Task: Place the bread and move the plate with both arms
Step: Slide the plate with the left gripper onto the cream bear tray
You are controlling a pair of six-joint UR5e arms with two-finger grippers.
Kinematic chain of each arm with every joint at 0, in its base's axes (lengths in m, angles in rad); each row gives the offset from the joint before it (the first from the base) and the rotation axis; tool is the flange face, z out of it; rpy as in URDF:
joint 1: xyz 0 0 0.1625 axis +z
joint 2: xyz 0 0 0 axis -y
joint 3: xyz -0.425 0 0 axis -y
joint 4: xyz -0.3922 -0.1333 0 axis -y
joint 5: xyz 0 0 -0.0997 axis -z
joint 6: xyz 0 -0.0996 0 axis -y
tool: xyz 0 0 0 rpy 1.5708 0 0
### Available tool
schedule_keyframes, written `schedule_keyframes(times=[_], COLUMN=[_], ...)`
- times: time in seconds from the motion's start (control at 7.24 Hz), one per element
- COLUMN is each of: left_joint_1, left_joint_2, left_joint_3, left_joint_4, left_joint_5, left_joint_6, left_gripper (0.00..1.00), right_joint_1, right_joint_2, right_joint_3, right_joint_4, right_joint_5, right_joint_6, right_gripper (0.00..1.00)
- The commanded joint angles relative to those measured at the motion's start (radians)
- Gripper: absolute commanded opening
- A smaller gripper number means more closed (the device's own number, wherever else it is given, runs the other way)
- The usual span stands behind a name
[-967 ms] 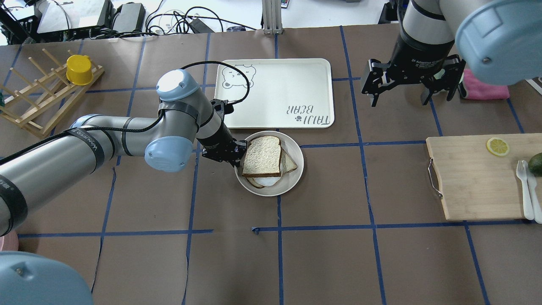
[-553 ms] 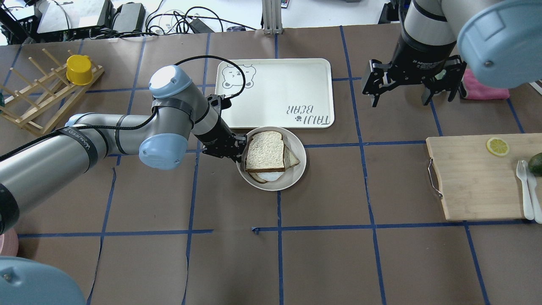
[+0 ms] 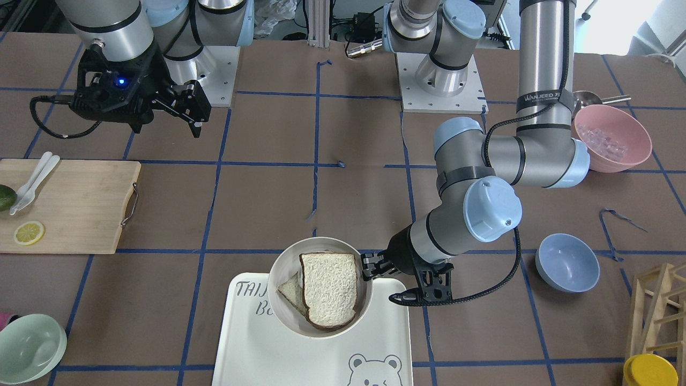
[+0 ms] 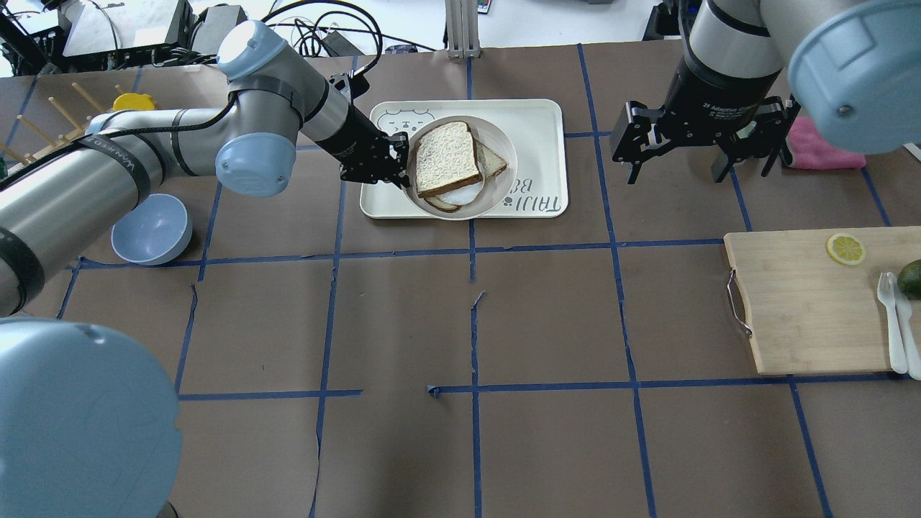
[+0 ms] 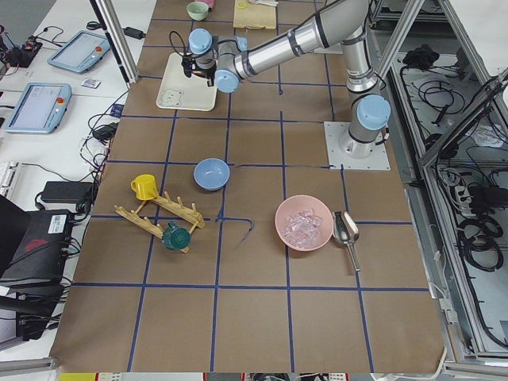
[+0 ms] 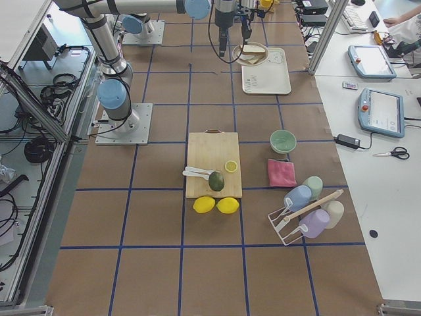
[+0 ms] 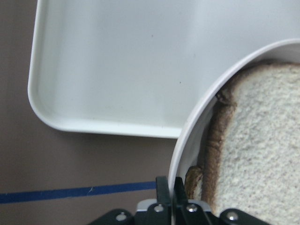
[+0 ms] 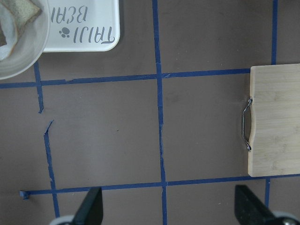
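Note:
The bread (image 4: pixel 447 158) lies on top in the plate (image 4: pixel 501 191), over another slice with a white egg showing beneath it. My left gripper (image 4: pixel 401 162) is shut on the plate's left rim and holds it over the bear-printed tray (image 4: pixel 536 129). I cannot tell whether the plate touches the tray. The left wrist view shows the fingers (image 7: pixel 164 187) pinching the rim (image 7: pixel 187 136) next to the bread (image 7: pixel 262 140). In the front view the plate (image 3: pixel 286 262) and bread (image 3: pixel 328 289) overlap the tray's end nearest me. My right gripper (image 4: pixel 696 162) is open and empty, hovering right of the tray.
A wooden cutting board (image 4: pixel 813 302) with a lemon slice, white cutlery and an avocado lies at the right. A blue bowl (image 4: pixel 151 229) sits under my left arm. A pink cloth (image 4: pixel 820 147) lies far right. A pink bowl (image 3: pixel 611 136) and green bowl (image 3: pixel 27 348) show in the front view.
My left gripper has carried the plate with the bread away from the robot, from the table in front of the tray to over the tray. The right gripper has stayed open in place.

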Motion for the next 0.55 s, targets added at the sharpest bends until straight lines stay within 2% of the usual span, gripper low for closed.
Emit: schedule_keyframes(times=[0.0,0.14,0.41], left_joint_1=[0.000,0.000,0.000], left_joint_2=[-0.117,-0.153,-0.196], left_joint_3=[0.141,0.173,0.175], left_joint_4=[-0.005,-0.003,0.009], left_joint_5=[-0.004,-0.001,0.004], left_joint_6=[-0.005,-0.002,-0.003], left_gripper=[0.00,0.00,0.00], right_joint_1=[0.001,0.001,0.000], right_joint_2=[0.001,0.001,0.002], right_joint_3=[0.000,0.000,0.000], right_joint_4=[-0.001,-0.001,-0.006], right_joint_5=[-0.002,-0.003,-0.011], right_joint_6=[0.001,0.001,0.001], right_gripper=[1.00,1.00,1.00])
